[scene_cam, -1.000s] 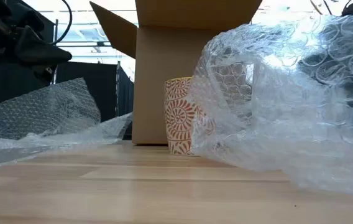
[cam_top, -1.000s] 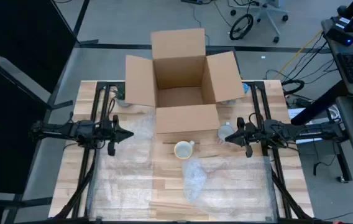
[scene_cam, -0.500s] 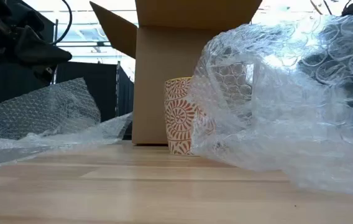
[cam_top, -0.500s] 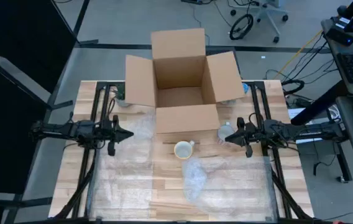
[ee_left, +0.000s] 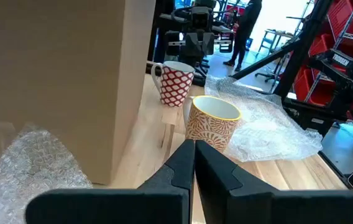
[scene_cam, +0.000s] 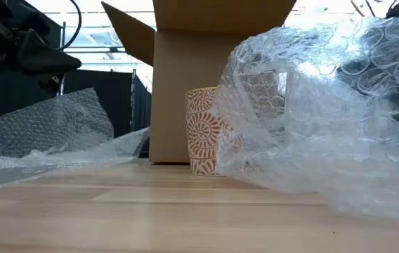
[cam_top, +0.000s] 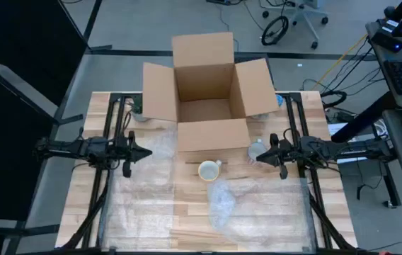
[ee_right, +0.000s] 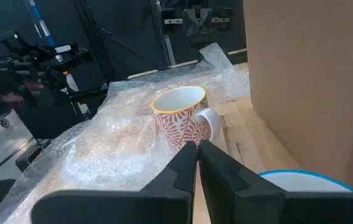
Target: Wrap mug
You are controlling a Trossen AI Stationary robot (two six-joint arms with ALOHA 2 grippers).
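The mug [cam_top: 209, 170], cream with an orange-red leaf pattern and a yellow rim, stands upright on its base on the wooden table, just in front of the cardboard box [cam_top: 208, 95]. It also shows in the low view [scene_cam: 203, 130] and in both wrist views [ee_left: 212, 123] [ee_right: 180, 118]. Crumpled bubble wrap [cam_top: 222, 205] lies on the table near it, and in the low view this bubble wrap [scene_cam: 326, 105] covers the mug's right side. My left gripper [cam_top: 148, 154] [ee_left: 194, 149] hovers shut to the mug's left. My right gripper [cam_top: 256, 159] [ee_right: 197, 149] hovers shut to its right. Both point at the mug.
A second mug with red checks [ee_left: 175, 82] [cam_top: 257, 150] stands by the box's right front corner, under my right gripper. More bubble wrap [scene_cam: 45, 130] lies under my left gripper and over the near table [cam_top: 144, 205]. The box's open flaps stand at the back.
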